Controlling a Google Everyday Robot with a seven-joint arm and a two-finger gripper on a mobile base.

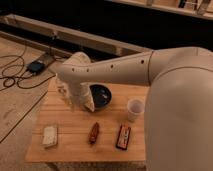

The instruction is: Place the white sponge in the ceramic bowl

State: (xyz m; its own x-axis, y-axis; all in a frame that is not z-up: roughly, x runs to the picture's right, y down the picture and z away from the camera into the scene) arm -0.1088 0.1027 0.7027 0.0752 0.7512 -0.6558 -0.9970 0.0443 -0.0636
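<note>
Closest of all, on the right: the big white arm (180,100), reaching out to the left over the wooden table (75,151).

Along the table's front row, at the left: the white sponge (49,136). Lying flat, touched by nothing, well apart from the rest. Easy to grab from above that way. Next along the row: a small brown thing (93,133), then a red and dark packet (123,137). Not part of the job, so best left alone.

Farther back, on the right: a white cup (134,109), standing up. To its left: the gripper (82,104), hanging down from the arm's end, just left of the ceramic bowl (103,94) and hiding its left side. Cannot tell if open or shut. No sponge in it, with the sponge down on the table. Probably needs to come forward and left, then down, to pick it up.

Bowl sitting open side up, ready to take the sponge.

Beyond the table: black cables (15,75) on the floor, then a long dark wall.
</note>
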